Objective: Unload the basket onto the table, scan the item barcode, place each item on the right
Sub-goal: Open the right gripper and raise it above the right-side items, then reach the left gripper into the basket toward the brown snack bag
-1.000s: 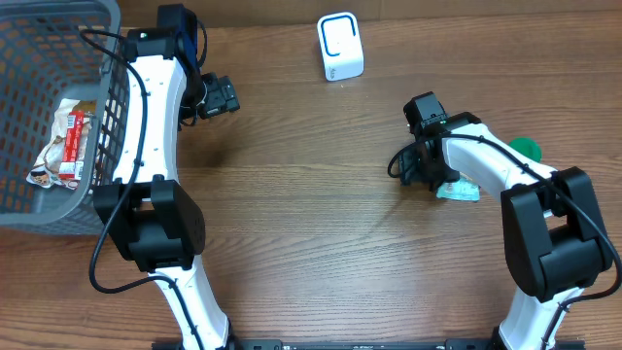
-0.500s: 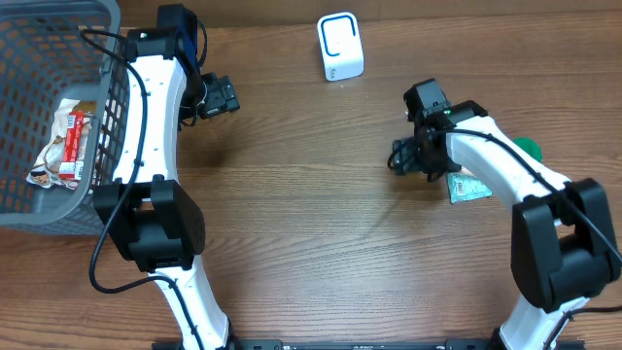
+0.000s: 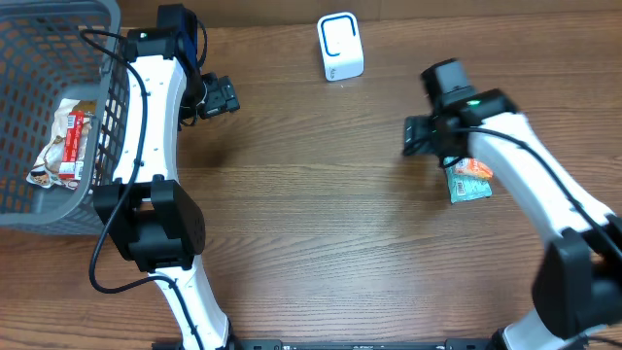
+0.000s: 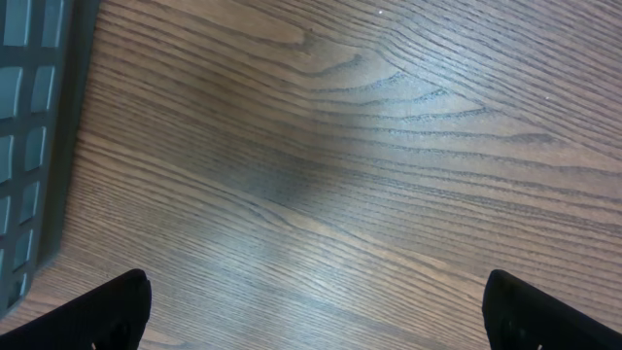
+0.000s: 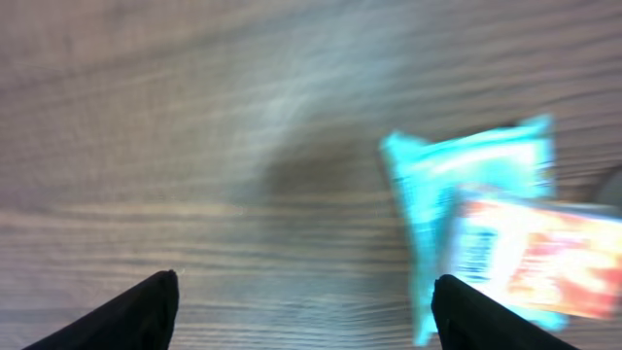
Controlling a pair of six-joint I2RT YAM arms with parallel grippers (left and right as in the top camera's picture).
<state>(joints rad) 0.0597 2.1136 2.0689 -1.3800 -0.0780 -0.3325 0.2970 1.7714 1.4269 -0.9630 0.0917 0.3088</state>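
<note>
Hovering right arm (image 3: 520, 160): enters from the lower right edge and runs up and left over the table (image 3: 311, 243); forearm crosses above the packet and hides part of it in the overhead view
right gripper (image 3: 420, 136): points left, wrist bent, sits just left of the packet
right fingers (image 5: 107, 311): tips at the two lower corners of the wrist view, spread wide, only wood between them, gripping nothing
packet (image 3: 471, 182): teal, with a separate orange-red packet on top, lies flat on the right half of the table; in the wrist view it is ahead of the right-hand tip and apart from both tips; that view is blurred, barcode not readable
scanner (image 3: 340, 47): white block with a blue-outlined face, at the far edge near the middle, well apart from the packet
left arm (image 3: 146, 107): rises from the near edge, runs along the right wall of the basket, folds at the far edge and turns back right
left gripper (image 3: 219, 97): over bare wood just right of the basket; tips at the lower corners of its wrist view, fully spread, holding nothing
basket (image 3: 58, 29): grey mesh, far left corner, a crumpled wrapper (image 3: 63, 141) inside
</note>
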